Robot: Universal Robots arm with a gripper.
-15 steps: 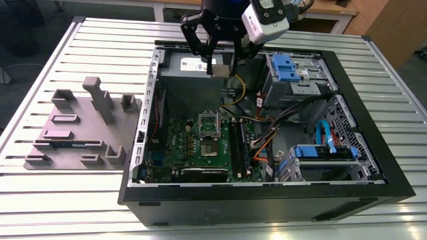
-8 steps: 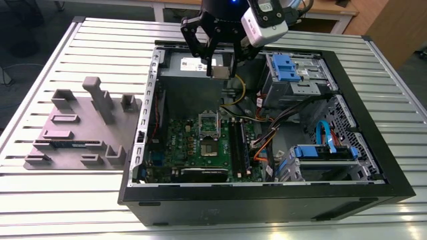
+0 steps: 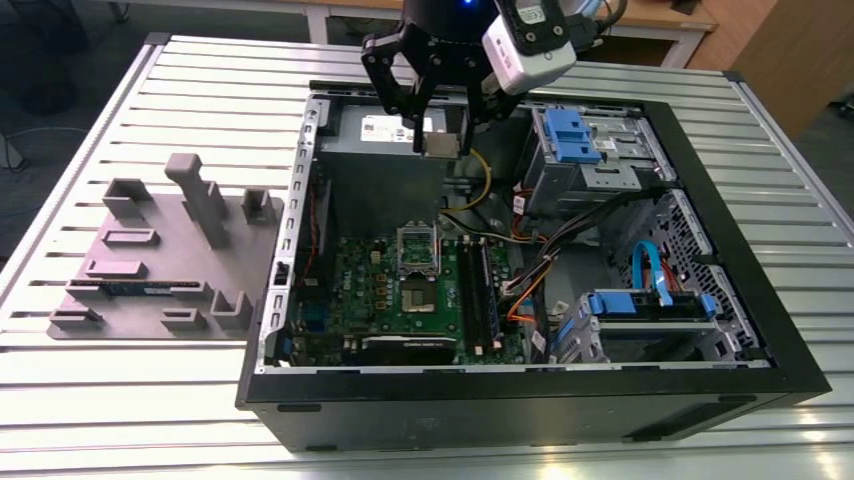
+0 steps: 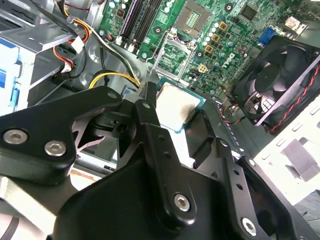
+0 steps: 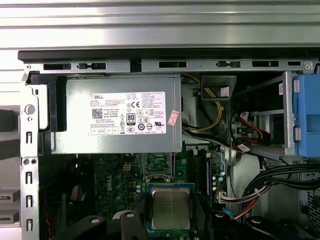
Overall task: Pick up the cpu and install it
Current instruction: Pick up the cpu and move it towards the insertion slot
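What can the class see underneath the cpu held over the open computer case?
The gripper holds the cpu over the open case. In the second wrist view the green motherboard and its open socket show beyond it; whatever lies directly beneath the chip is covered.

- Grips cpu (image 5: 170,206) in black gripper (image 5: 170,220), silver top in view.
- Hovers over green board (image 5: 117,186), near open socket (image 5: 158,165).
- Shows grey box (image 5: 80,120) with white label past the socket, yellow cables (image 5: 218,106) and blue bracket (image 5: 306,115) beside it.

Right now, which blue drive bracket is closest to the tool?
The blue bracket farther up the exterior view, beside the tool; the other sits lower down.
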